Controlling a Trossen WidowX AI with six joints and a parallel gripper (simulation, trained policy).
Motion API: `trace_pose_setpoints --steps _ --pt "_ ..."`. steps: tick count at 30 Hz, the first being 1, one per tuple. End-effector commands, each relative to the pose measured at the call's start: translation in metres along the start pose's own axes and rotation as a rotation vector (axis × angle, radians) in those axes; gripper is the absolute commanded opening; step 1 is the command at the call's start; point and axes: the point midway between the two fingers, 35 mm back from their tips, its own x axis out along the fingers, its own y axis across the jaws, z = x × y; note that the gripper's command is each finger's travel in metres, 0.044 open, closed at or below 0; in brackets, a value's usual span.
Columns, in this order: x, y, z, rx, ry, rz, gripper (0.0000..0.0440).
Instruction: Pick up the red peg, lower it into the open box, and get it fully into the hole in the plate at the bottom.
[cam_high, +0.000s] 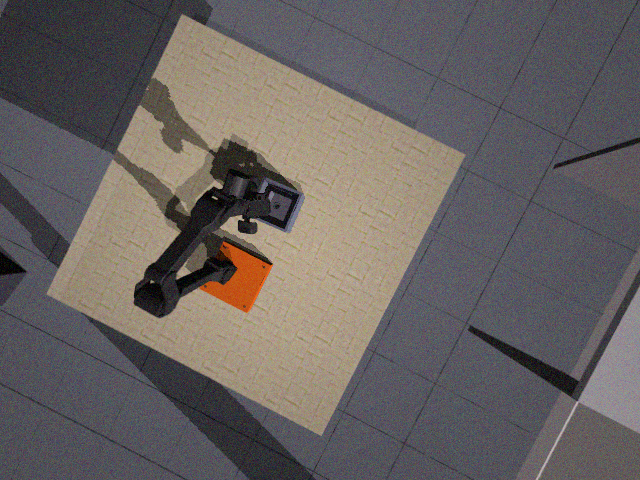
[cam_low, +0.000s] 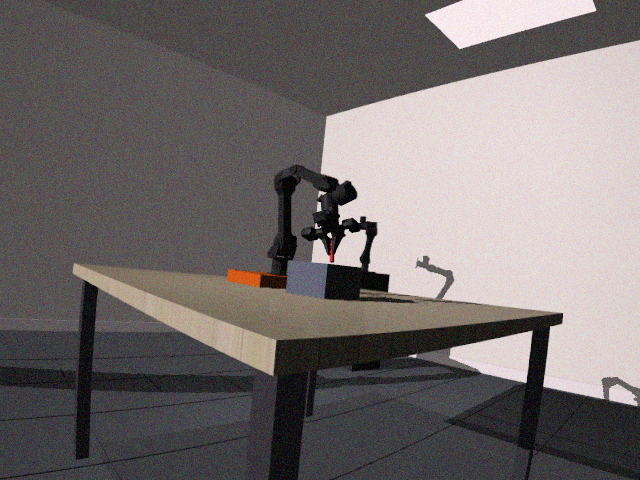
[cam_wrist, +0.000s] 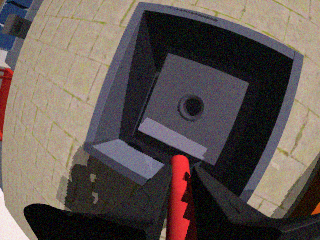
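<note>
My gripper (cam_low: 331, 251) (cam_wrist: 181, 172) is shut on the red peg (cam_low: 331, 257) (cam_wrist: 179, 200), which points down from the fingertips. The grey-blue open box (cam_high: 296, 214) (cam_low: 306, 279) (cam_wrist: 111, 90) stands on the table. The peg's lower end is above the box's rim height. In the wrist view the tip appears near the box's near wall, off to the side of the hole (cam_wrist: 192, 106). The hole is in the middle of the grey plate (cam_wrist: 225, 100) at the bottom of the box. The peg is hidden under the arm in the top view.
An orange block (cam_high: 253, 284) (cam_low: 244, 277) lies beside the arm's base, to the side of the box. The arm (cam_high: 180, 240) reaches over the table (cam_high: 351, 206) (cam_low: 206, 304). Dark arm-like shapes show against the white wall in the exterior view.
</note>
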Motion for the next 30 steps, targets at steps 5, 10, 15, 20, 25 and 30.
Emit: trace_pose_setpoints --steps 5,10,15,20,25,30 --pt "0.012 0.002 0.02 0.032 -0.007 -0.008 0.0004" --pt "0.022 0.001 0.029 0.051 0.005 -0.022 0.001" --pt "0.034 -0.002 0.033 0.061 0.022 -0.041 0.0014" --pt "0.049 -0.005 0.034 0.059 0.041 -0.07 0.0013" --pt "0.062 -0.007 0.037 0.042 0.053 -0.097 0.0095" --pt "0.069 -0.01 0.039 0.016 0.066 -0.134 0.0148"
